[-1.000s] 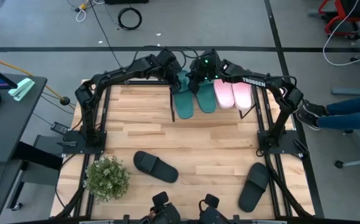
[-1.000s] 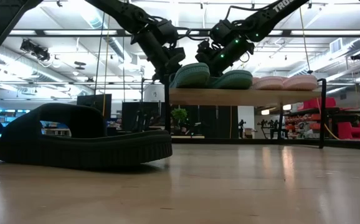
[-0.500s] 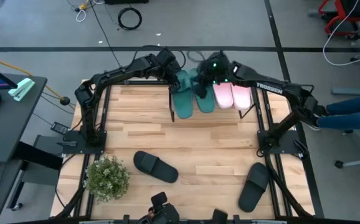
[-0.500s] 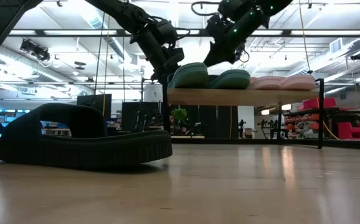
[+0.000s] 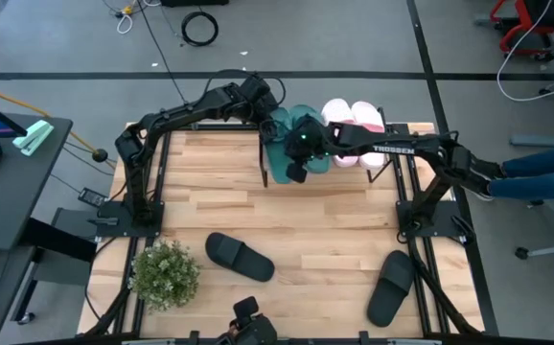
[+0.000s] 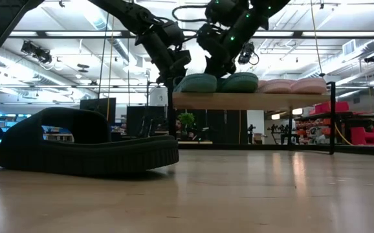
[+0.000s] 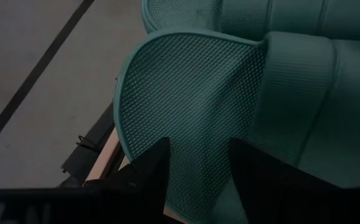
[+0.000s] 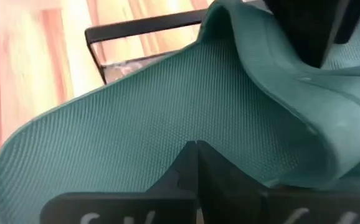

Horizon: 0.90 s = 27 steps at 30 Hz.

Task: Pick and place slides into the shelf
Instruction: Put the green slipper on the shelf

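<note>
Two teal slides [image 5: 282, 158] [image 6: 216, 83] lie side by side on the shelf's plank top [image 6: 252, 99] at the table's far edge, with two pink slides [image 5: 354, 134] to their right. My left gripper [image 7: 198, 180] is open over the far end of the left teal slide [image 7: 186, 106]. My right gripper [image 8: 196, 163] is shut over that slide's footbed, nearer its near end. Two black slides [image 5: 240, 256] [image 5: 392, 287] rest sole-down on the table. My left gripper's fingers [image 7: 149, 177] stand over the far end of the left teal slide's footbed; I cannot tell whether they touch it. My right gripper's shut fingertips meet the left teal slide's footbed [image 8: 167, 130] from above, slanting from the right. The slide lies flat on the shelf.
A small potted plant [image 5: 166, 273] stands at the table's near left. The shelf's black wire legs [image 5: 265, 163] drop to the tabletop. In the low view a black slide [image 6: 87, 152] fills the left foreground. A person's legs [image 5: 536, 172] show right of the table.
My right gripper moved toward the near edge over the teal slides, baring the pink slides. In the low view the left teal slide sits lower on the shelf than before.
</note>
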{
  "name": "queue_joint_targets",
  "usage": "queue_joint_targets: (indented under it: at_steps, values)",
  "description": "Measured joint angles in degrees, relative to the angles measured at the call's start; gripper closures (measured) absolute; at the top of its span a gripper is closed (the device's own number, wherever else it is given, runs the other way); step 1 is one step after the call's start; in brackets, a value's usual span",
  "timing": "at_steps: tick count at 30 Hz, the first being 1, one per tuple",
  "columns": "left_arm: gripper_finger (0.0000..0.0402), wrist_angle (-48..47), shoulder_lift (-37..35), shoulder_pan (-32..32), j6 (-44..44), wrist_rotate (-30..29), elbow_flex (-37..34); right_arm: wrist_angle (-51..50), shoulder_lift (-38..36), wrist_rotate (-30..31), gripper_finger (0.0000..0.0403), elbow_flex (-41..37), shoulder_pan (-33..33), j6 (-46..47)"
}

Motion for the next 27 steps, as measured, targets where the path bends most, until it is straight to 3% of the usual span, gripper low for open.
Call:
queue_joint_targets:
  at_steps: [11, 27]
  values:
    - [0.023, 1.39, -1.35, -0.08, 1.14, -0.07, -0.25, -2.42, 2.18, -1.37, 0.0403, 0.22, -0.48, 3.3]
    - [0.023, 7.55, -3.85, -1.09, 1.23, -0.03, -0.26, 4.07, 1.89, -2.16, 0.0402, -0.11, 0.4, 1.73]
